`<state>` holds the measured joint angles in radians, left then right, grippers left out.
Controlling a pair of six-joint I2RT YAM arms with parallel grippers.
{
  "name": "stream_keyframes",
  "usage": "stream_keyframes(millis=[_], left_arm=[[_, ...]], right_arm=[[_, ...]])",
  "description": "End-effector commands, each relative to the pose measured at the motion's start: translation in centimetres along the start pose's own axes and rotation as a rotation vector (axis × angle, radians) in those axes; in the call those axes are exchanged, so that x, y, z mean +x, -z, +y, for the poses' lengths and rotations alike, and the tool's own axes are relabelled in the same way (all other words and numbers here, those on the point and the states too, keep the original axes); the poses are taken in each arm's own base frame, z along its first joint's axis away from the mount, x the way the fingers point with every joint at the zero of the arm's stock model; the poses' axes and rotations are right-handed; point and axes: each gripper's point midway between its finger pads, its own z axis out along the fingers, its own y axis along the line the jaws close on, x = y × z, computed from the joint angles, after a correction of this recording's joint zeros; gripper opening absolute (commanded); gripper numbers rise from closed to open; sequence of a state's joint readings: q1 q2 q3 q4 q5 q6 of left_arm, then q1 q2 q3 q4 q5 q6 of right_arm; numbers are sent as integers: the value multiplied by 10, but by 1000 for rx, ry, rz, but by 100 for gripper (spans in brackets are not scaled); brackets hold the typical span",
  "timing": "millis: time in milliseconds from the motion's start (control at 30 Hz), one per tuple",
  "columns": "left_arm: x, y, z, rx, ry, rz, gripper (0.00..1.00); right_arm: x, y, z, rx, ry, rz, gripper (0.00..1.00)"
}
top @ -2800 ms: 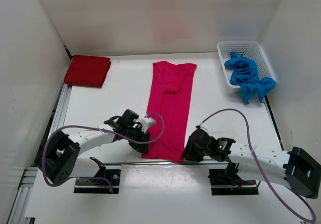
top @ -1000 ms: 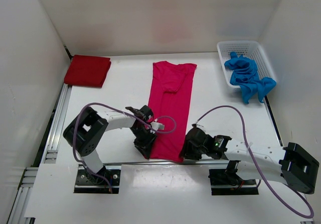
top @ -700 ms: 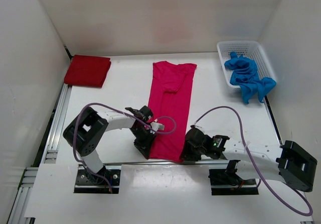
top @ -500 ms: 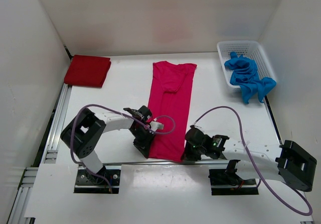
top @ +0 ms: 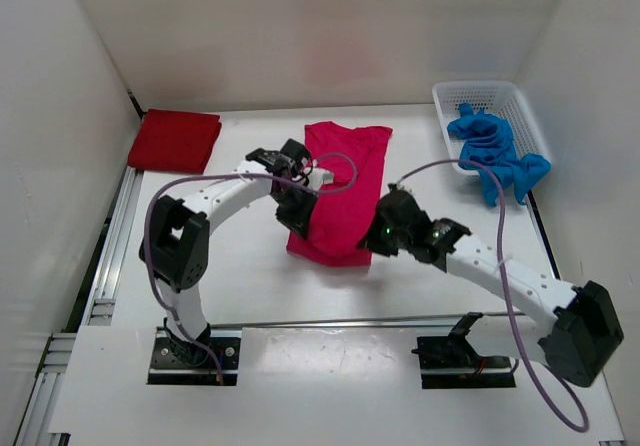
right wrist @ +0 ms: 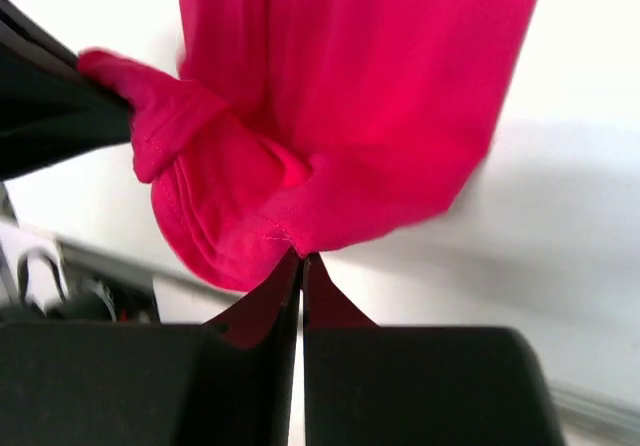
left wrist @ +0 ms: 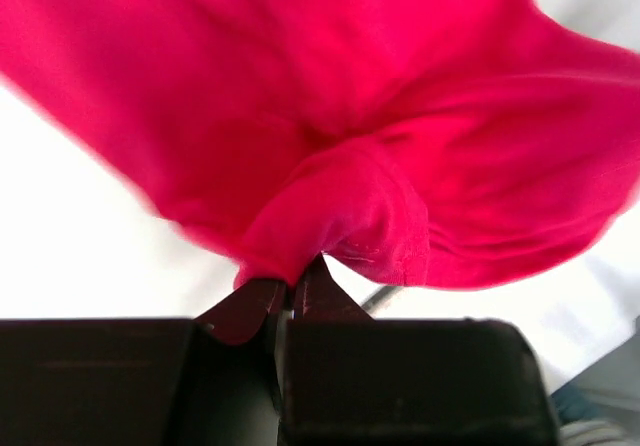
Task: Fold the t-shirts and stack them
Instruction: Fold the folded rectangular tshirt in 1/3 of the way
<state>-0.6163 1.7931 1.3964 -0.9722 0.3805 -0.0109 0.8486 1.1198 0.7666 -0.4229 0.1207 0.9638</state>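
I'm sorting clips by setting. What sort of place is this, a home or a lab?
Likely a robot lab cell, not a home: white panels box in a table edged with aluminium framing, and a cabled left arm and right arm hold a pink t-shirt over it.

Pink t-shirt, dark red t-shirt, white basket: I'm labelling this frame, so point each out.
pink t-shirt (top: 340, 221), top external view, on its bunched near part.
dark red t-shirt (top: 175, 141), top external view, centre of the cloth.
white basket (top: 475, 85), top external view, far rim.
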Motion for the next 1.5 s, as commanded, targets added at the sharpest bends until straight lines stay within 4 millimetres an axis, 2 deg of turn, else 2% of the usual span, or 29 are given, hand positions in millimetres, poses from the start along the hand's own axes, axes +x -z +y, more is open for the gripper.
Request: stream_keyframes(millis=[0,33,67,100,133,167,267,400,467,567,700,800,867,900,933,1000,1033,1067,1100,1133,1167,1200,1267,1300,1333,1367,1400,1433,1467], left_arm=[[-14,15,27,-51,67,12,10],[-33,20,37,-58,81,-17,10],[-44,22,41,-61,84,-38,10],[-53,24,45,-64,91,-49,10],[-63,26,50,-67,93,-68,10],[-80,28,58,-72,99,-90,10],[-104,24,71,-99,97,-121,10],[-119,15,90,-118,110,-141,10],[-128,11,96,-113,111,-161,10],[-135,3,99,-103,109,-166,10],[-143,-7,105,-103,109,-165,10],[-144,-14,114,-106,119,-167,10],[-145,-18,117,-106,119,-167,10],[-146,-19,122,-108,127,-170,10],[-149,-19,123,-109,125,-176,10],[-155,-13,130,-102,134,-205,11],[-161,-11,128,-91,125,-225,17],[-163,-8,130,-69,129,-242,23],[-163,-5,137,-73,141,-247,29],[-168,-2,137,-76,133,-265,37],[-171,5,139,-70,134,-288,39],[-175,14,139,-63,133,-308,45],[-184,36,137,-55,116,-372,73],[-188,50,141,-64,118,-401,81],[-190,71,142,-77,115,-441,82],[-193,84,142,-85,109,-473,89],[-191,92,149,-95,119,-490,89],[-187,106,147,-102,121,-507,89],[-187,112,150,-109,121,-525,90]], right_arm=[[-44,-5,-9,55,91,-31,0],[-52,-7,-9,63,99,-25,0],[-71,-12,-6,77,99,-27,0],[-79,-15,-6,90,133,-25,0],[-85,-26,-15,131,128,-3,0],[-100,-26,-7,124,132,-22,0],[-118,-41,-13,161,113,-17,0],[-136,-61,-26,211,87,-12,0],[-146,-66,-25,213,77,-21,0],[-148,-79,-33,238,77,1,0],[-155,-93,-53,274,27,5,0],[-160,-105,-51,253,16,20,0],[-163,-114,-61,279,-3,37,0],[-167,-116,-59,279,-3,37,0],[-169,-117,-72,311,-19,41,2],[-173,-122,-80,312,-75,50,9],[-179,-122,-76,300,-72,33,13],[-184,-122,-81,305,-83,27,23],[-189,-122,-77,298,-82,17,29],[-200,-119,-75,288,-75,-6,33],[-204,-118,-73,282,-63,-13,41],[-209,-113,-74,280,-69,-28,43],[-219,-99,-66,271,-41,-60,43],[-222,-93,-63,261,-27,-74,43],[-217,-83,-55,257,2,-89,40],[-213,-78,-49,255,36,-93,35],[-201,-71,-30,220,85,-91,33],[-189,-73,-25,210,114,-77,31],[-183,-76,-15,192,147,-71,24]])
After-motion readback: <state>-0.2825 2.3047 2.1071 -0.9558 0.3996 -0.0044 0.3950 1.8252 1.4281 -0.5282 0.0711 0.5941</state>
